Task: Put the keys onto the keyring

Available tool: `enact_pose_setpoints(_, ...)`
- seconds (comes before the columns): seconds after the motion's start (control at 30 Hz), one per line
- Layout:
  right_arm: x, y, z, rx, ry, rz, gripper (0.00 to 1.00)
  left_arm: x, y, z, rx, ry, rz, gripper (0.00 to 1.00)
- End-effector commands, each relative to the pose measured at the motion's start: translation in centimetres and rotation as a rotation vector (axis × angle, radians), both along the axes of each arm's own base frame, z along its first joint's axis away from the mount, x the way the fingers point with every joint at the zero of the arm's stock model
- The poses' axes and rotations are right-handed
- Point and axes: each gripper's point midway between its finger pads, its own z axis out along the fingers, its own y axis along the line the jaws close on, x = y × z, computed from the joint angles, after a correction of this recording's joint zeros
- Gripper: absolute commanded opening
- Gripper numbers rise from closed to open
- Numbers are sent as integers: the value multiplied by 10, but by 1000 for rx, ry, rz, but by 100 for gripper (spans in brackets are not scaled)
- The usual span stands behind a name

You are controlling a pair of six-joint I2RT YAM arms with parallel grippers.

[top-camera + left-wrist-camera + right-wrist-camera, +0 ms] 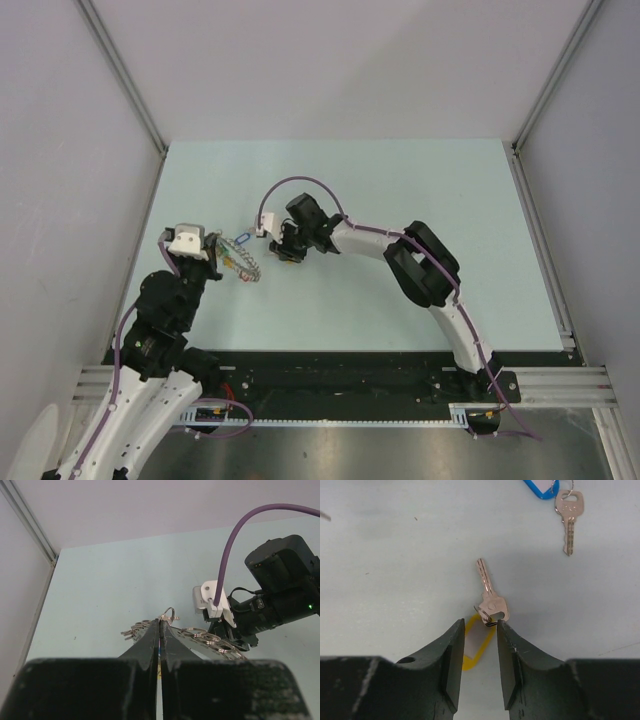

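**Left tool clamped on keyring, Right tool loose around yellow-tagged key**

Left tool (160, 630): clenched, fingers pressed flat together on the keyring (202, 636). Small keys and split loops fanning out on both sides of the tips. Held over the counter (100, 580); touching it or not, cannot tell. Just past the fan, the other arm's wrist with white camera block (210, 600) and purple cable (235, 540).

Right tool (481, 624): released, jaws a little apart, pointed down at the counter. Between the tips, the yellow-tagged key (489, 597), blade aimed away from the tool. Head and small ring right at the tips, against one finger, a sliver of gap on the other side. Yellow tag (475, 650) flat on the counter, partly hidden under the jaws.

Further out, by the top edge of the wrist view, the blue-tagged key (568, 520), flat, blade toward the tool. Blue tag (540, 487) cut off by the edge.

From above: both tools close together at left-centre of the counter, blue tag between them, just beside the keyring.
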Motion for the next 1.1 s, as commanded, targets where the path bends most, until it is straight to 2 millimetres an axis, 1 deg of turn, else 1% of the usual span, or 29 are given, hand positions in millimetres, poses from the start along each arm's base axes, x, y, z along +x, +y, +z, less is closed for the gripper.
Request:
enact_pose_setpoints(0.0, -2, 10, 7, 17, 2, 86, 37, 3, 2, 24, -41, -85, 13, 0)
enact_pose_setpoints(0.17, 1, 11, 2, 18, 6, 90, 36, 3, 2, 23, -40, -84, 15, 0)
enact_pose_setpoints(0.23, 1, 13, 6, 35, 17, 98, 36, 3, 2, 24, -39, -84, 13, 0)
enact_pose_setpoints(0.47, 3, 16, 9, 41, 21, 116, 34, 4, 1, 22, -36, -77, 7, 0)
enact_pose_setpoints(0.5, 2, 17, 5, 34, 28, 117, 34, 4, 1, 22, -36, -77, 7, 0)
enact_pose_setpoints(0.57, 5, 18, 6, 36, 31, 106, 34, 4, 0, 21, -34, -74, 5, 0)
enact_pose_setpoints(0.73, 4, 15, -2, 21, 47, 92, 34, 5, -1, 21, -33, -75, -1, 0)
enact_pose_setpoints(0.83, 6, 10, -8, -9, 51, 57, 29, 5, -2, 20, -32, -73, -4, 0)
enact_pose_setpoints(0.93, 7, 1, -13, -41, 59, 4, 24, 4, -2, 22, -35, -76, -5, 0)
enact_pose_setpoints(0.97, 6, -8, -15, -62, 57, -24, 19, 4, -1, 21, -33, -73, -4, 0)
enact_pose_setpoints(1.0, 6, -12, -15, -63, 58, -55, 17, 4, -1, 22, -34, -77, -5, 1)
enact_pose_setpoints(1.03, 6, -16, -16, -68, 57, -81, 10, 4, -1, 22, -35, -77, -4, 0)
enact_pose_setpoints(1.07, 12, -23, -6, -73, 27, -128, 8, 4, -1, 22, -35, -77, -5, 0)
